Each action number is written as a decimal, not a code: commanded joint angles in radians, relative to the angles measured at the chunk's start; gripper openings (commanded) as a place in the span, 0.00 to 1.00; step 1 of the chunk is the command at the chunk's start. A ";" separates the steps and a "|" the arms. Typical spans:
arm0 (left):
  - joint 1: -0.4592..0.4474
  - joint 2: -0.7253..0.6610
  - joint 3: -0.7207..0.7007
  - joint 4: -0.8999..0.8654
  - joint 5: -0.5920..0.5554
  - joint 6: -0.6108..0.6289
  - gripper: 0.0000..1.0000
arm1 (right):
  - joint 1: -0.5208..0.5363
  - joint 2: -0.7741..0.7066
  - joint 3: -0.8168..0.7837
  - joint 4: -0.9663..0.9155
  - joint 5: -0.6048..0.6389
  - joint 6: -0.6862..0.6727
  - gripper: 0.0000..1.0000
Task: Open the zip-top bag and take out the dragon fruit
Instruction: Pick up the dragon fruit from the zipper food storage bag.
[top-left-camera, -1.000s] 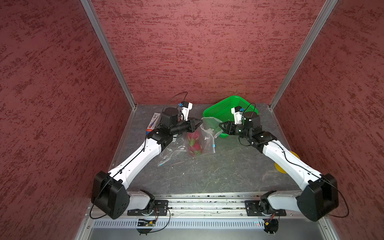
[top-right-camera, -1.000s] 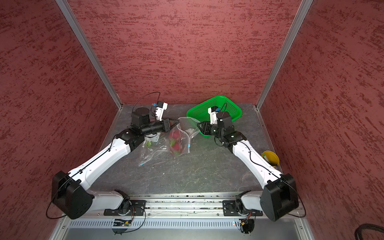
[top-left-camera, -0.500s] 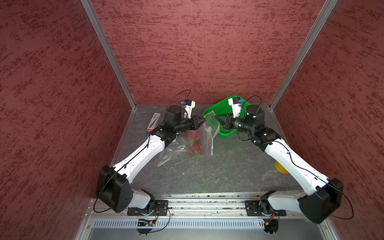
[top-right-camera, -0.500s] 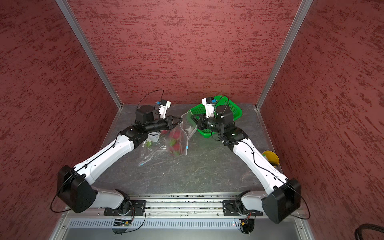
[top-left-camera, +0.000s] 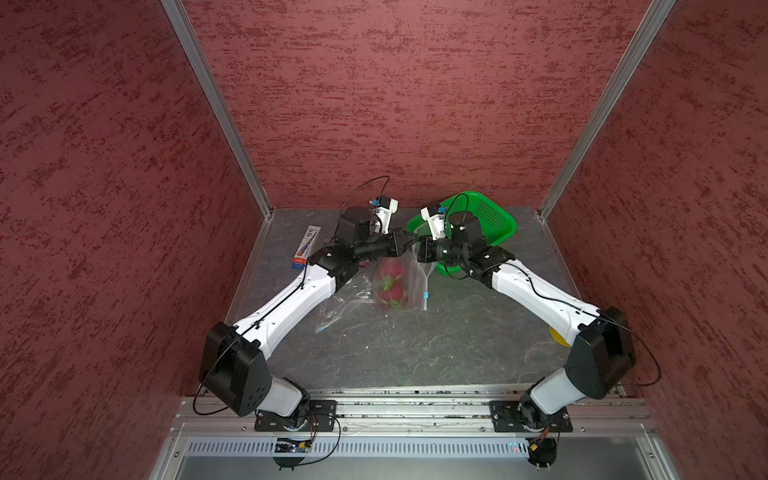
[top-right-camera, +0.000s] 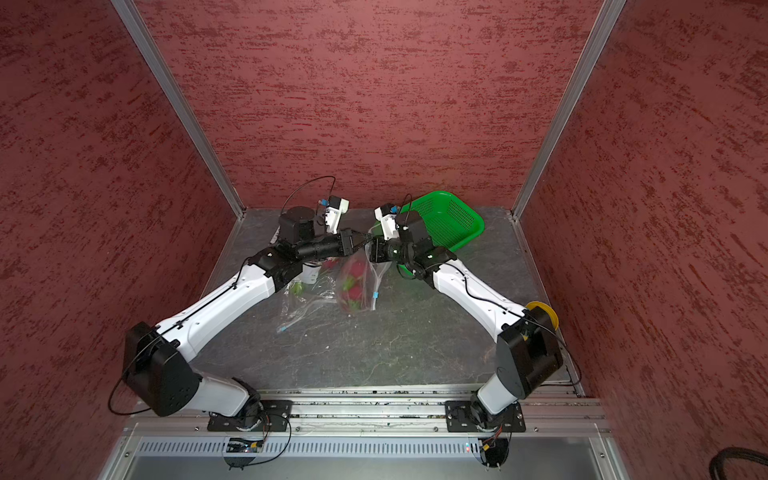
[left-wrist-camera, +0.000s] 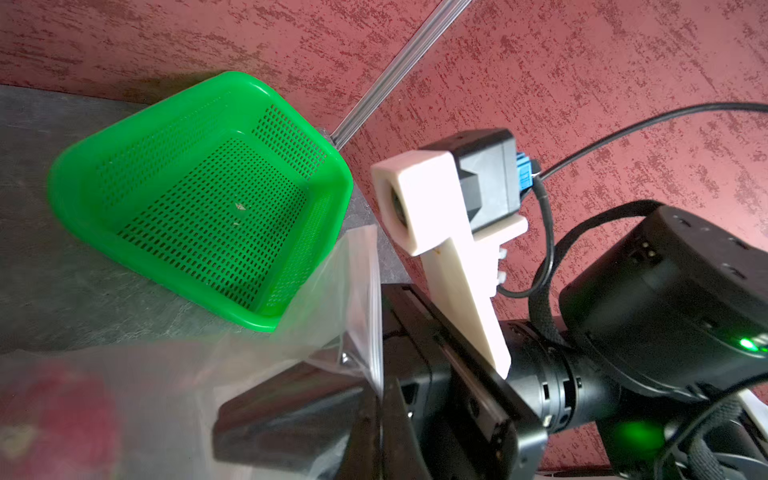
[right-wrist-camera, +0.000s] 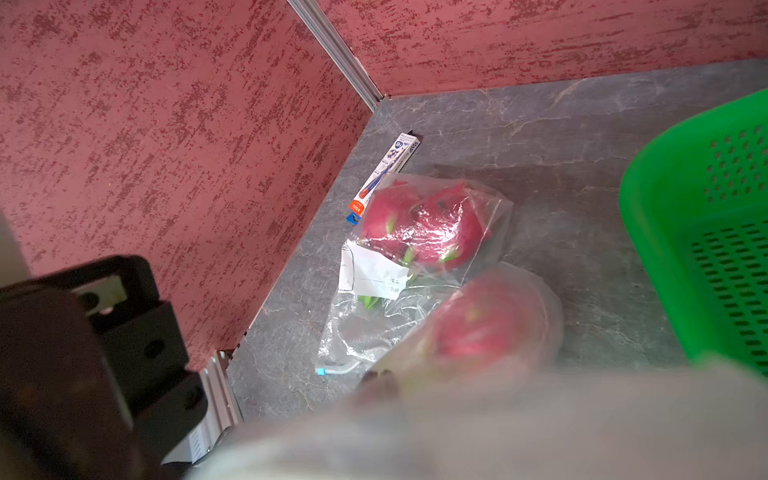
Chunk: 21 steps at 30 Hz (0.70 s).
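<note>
Toothbrush box: lay flat by the left wall, well apart from both grippers.
Second bag: lay crumpled on the table, partly covered by the left forearm; in the right wrist view two more fruit and a white label showed through its plastic.
Left gripper: jaws were together, pinching the top edge of the zip-top bag; in the left wrist view the plastic ran up from between the fingers.
Zip-top bag: hung between the two grippers, with a blue slider low on its right side; whether its bottom touched the table could not be told.
Dragon fruit: two sat inside the hanging bag, one above the other, not yet taken out.
Right gripper: jaws were together on the same top edge, just beside the left gripper; its own wrist view showed only blurred plastic there.
Green basket: stood at the back, behind the right gripper and close against that arm's wrist.
Yellow object: lay at the table's right edge, partly hidden behind the right arm's elbow.
</note>
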 joint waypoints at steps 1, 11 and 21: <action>-0.030 0.028 0.041 0.027 0.055 0.021 0.00 | 0.004 0.032 0.022 -0.047 0.065 -0.021 0.04; -0.015 0.010 -0.012 0.079 0.039 -0.012 0.03 | -0.014 0.068 -0.117 -0.025 0.131 0.021 0.03; 0.195 -0.128 -0.333 0.071 -0.059 -0.026 0.53 | -0.018 0.061 -0.169 0.028 0.022 0.042 0.04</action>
